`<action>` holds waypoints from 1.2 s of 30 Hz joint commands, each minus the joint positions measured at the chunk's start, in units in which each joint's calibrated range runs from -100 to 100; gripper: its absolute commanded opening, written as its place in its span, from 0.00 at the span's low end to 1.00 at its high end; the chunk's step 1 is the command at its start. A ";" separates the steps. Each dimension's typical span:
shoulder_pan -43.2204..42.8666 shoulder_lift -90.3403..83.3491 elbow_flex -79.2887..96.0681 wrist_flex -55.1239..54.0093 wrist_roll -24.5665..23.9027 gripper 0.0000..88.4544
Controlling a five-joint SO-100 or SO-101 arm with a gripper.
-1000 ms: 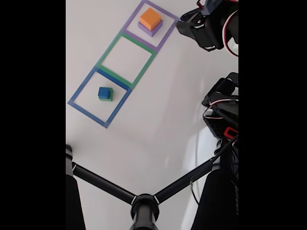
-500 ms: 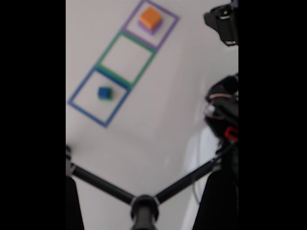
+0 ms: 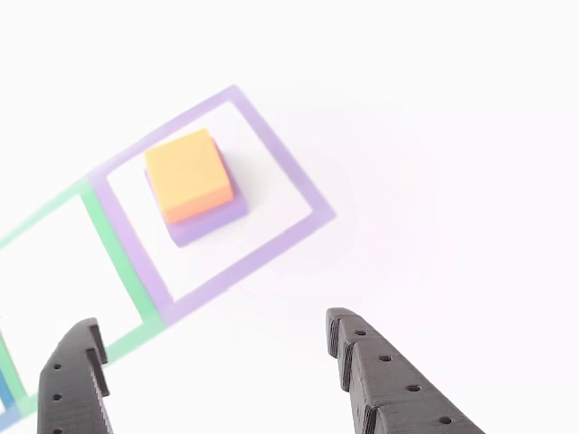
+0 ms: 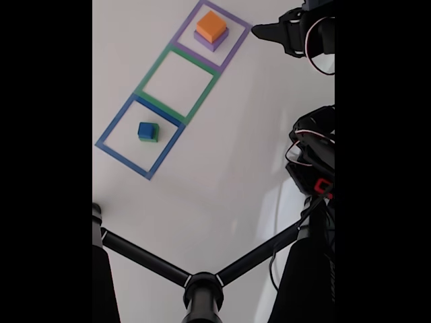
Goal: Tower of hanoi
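With jaws apart — gripper [image 3: 213,348], unlabelled orange block [image 3: 188,174]

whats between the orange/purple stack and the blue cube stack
The green taped square, with nothing inside it, sits between the orange-on-purple stack and the blue-on-green stack, as the fixed view shows.

Two stacked cubes [image 3: 193,185] in end square [image 3: 289,240] — fixed view.
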 commanded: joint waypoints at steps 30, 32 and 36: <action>-2.70 33.54 42.26 -93.38 0.00 0.50; -3.37 35.72 42.17 -96.05 0.00 0.50; -3.85 39.84 41.26 -99.69 0.00 0.50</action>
